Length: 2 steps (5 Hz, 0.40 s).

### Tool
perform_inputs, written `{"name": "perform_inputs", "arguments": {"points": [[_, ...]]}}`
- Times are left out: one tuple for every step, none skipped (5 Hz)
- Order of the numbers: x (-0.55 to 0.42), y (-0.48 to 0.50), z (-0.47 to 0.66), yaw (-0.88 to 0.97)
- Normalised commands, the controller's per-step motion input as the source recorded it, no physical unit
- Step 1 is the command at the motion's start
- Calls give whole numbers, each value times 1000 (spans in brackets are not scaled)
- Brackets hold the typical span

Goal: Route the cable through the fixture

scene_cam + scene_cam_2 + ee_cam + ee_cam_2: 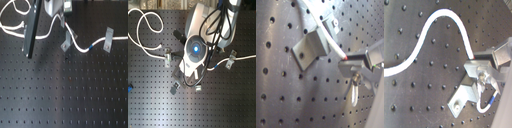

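A dark perforated worktop (65, 95) spans both exterior views, its regular grid of small holes catching points of light; a little of the room shows past its far edge in the second. Across its far part in the first exterior view runs the cable (79, 47), white, looping at the first exterior view's left, passing a metal bracket (66, 44) and carrying a short blue band (90, 46) before it reaches a second bracket (107, 39). In the second exterior view the cable (143, 47) coils at the second exterior view's left near another fixture (167, 56), and the arm's round body (195, 47) hides the middle stretch. In the first wrist view the pincer (351, 59) is closed on the cable (323, 27) just beside an angled bracket (310, 46). In the second wrist view the cable (431, 30) curves over the board.
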Motion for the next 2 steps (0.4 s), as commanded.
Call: {"name": "perform_inputs", "arguments": {"points": [[86, 95, 585, 143], [23, 55, 83, 14]]}}
